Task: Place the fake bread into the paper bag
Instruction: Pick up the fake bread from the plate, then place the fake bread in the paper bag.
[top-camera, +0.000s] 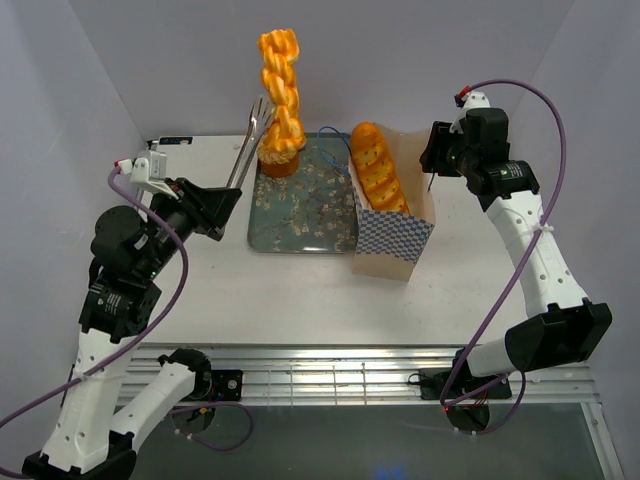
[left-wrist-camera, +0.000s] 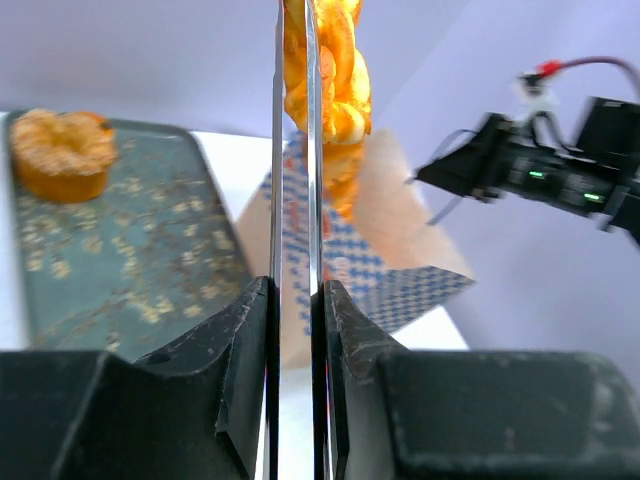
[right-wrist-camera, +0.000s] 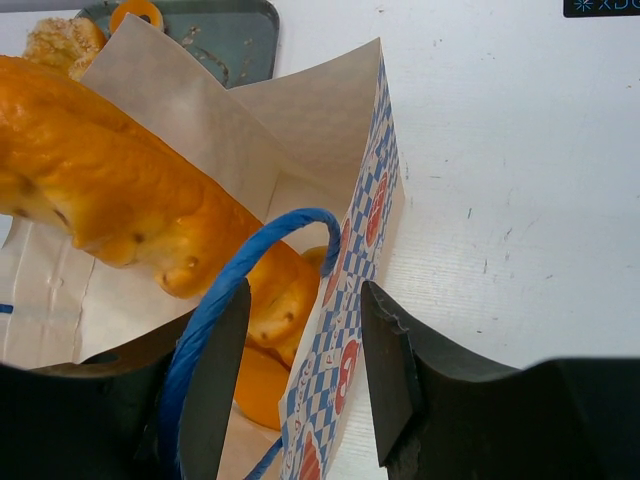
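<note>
My left gripper (top-camera: 230, 196) is shut on metal tongs (top-camera: 250, 140). The tongs pinch the orange twisted stick (top-camera: 282, 90) and hold it upright, high over the tray's far edge. In the left wrist view the gripper (left-wrist-camera: 295, 300) clamps the two tong blades, and the stick (left-wrist-camera: 335, 90) hangs between their tips. The paper bag (top-camera: 395, 240) stands right of the tray with the baguette (top-camera: 380, 170) sticking out. My right gripper (right-wrist-camera: 300, 370) is open, its jaws either side of the bag's checkered wall (right-wrist-camera: 350, 300), beside the blue handle (right-wrist-camera: 250, 270). A frosted cupcake (top-camera: 279, 158) sits on the tray.
The teal blossom-patterned tray (top-camera: 310, 215) lies at the table's middle. In the right wrist view a ring donut (right-wrist-camera: 137, 12) and the cupcake (right-wrist-camera: 60, 40) rest on it. Another orange piece (right-wrist-camera: 255, 385) lies inside the bag under the baguette (right-wrist-camera: 100, 190). Enclosure walls stand behind and at both sides.
</note>
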